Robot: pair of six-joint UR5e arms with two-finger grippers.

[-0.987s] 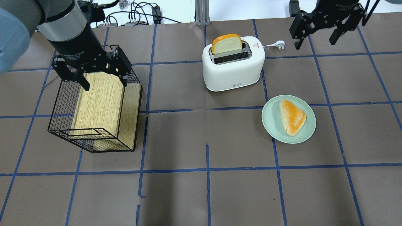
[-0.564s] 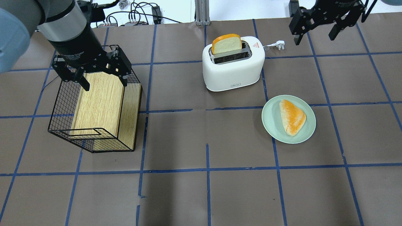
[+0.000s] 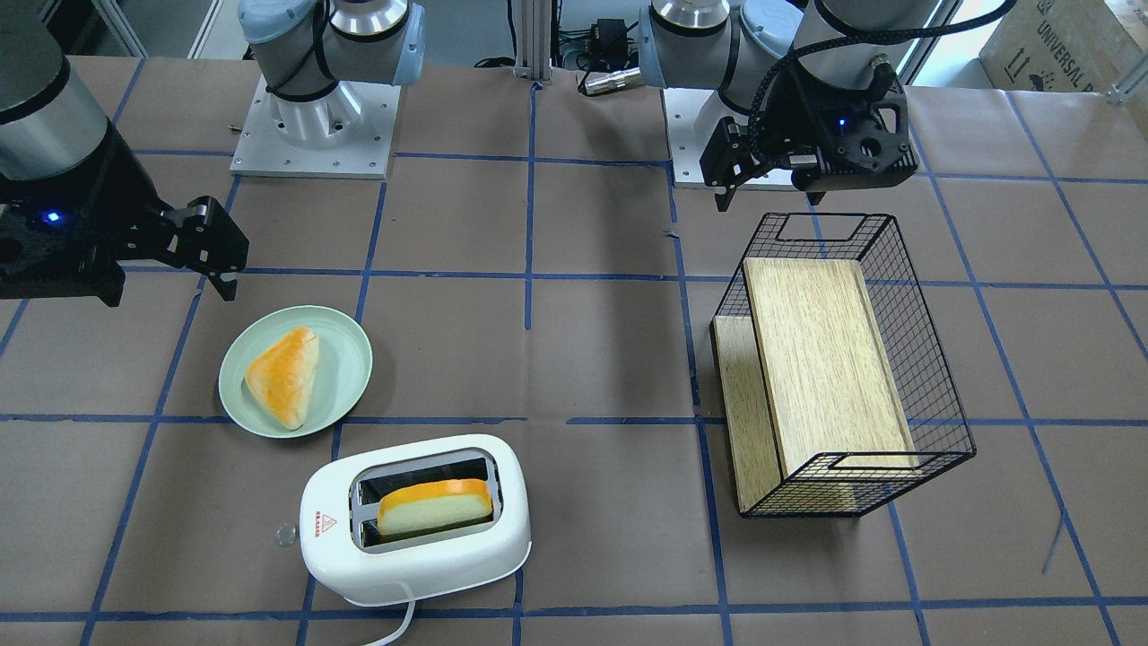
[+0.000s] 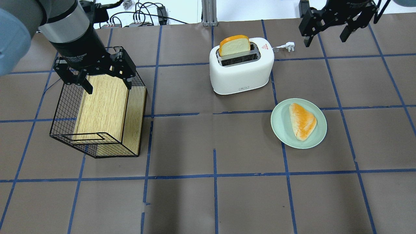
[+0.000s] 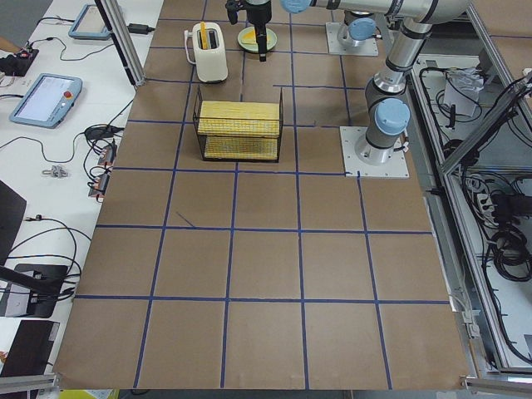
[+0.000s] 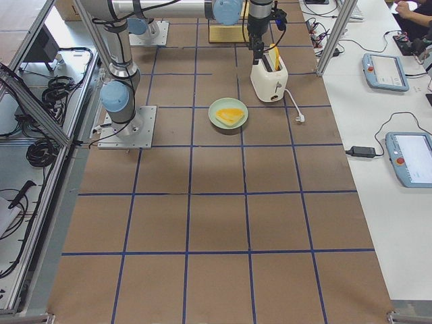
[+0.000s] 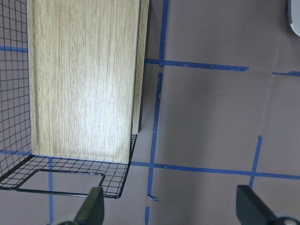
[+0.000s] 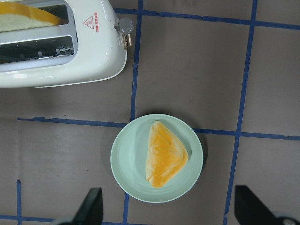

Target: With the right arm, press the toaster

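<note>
The white two-slot toaster stands at the far middle of the table with a slice of bread standing up out of its far slot. It also shows in the front view and the right wrist view, with its clear knob on the end. My right gripper hangs open and empty in the air, to the right of the toaster and apart from it. My left gripper is open and empty above the wire basket.
A pale green plate with a triangular pastry lies in front of and right of the toaster, below the right gripper. The basket holds a wooden board. The toaster's white plug lies by its right end.
My right gripper has shifted a little toward the far edge of the overhead view and stays open. The left arm, toaster and plate have not moved.
</note>
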